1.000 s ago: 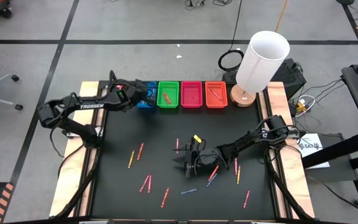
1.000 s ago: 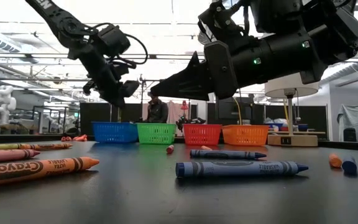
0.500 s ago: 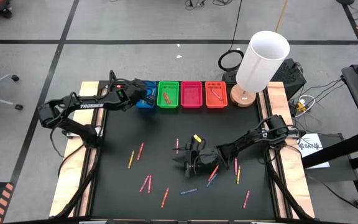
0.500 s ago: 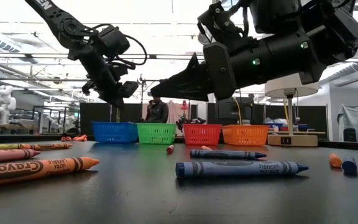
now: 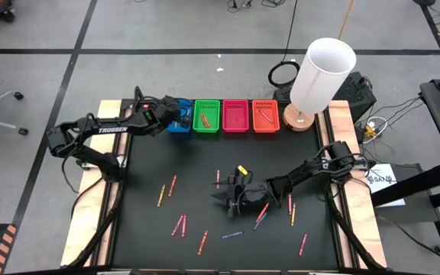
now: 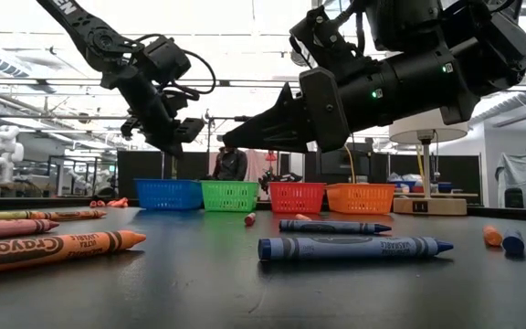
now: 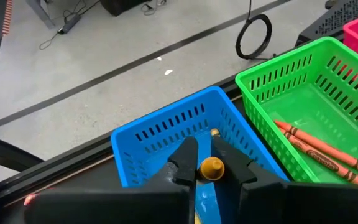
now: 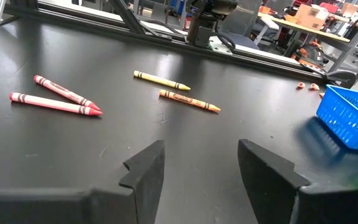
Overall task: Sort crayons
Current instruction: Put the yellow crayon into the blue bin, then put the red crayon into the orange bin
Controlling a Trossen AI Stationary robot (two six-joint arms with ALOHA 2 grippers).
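Left gripper (image 7: 204, 169) over blue basket (image 7: 160, 127), upper left in the high view.
Its jaws pinched a yellow crayon (image 7: 212, 167); right gripper (image 5: 228, 201) hovered mid-worktop, jaws spread.

Grey concrete floor (image 5: 44, 30) with dark tape lines (image 5: 205, 52). Black-topped bench (image 5: 197, 168) with pale wooden side edges. White cylindrical lamp (image 5: 321, 72) on a round wooden base at the far right corner, black cable coil (image 5: 283, 75) on the floor beside it. Beyond the bench: open workshop, bright ceiling lights (image 6: 245, 55), white figure (image 6: 4, 146) at left, a person (image 6: 230, 163) behind.
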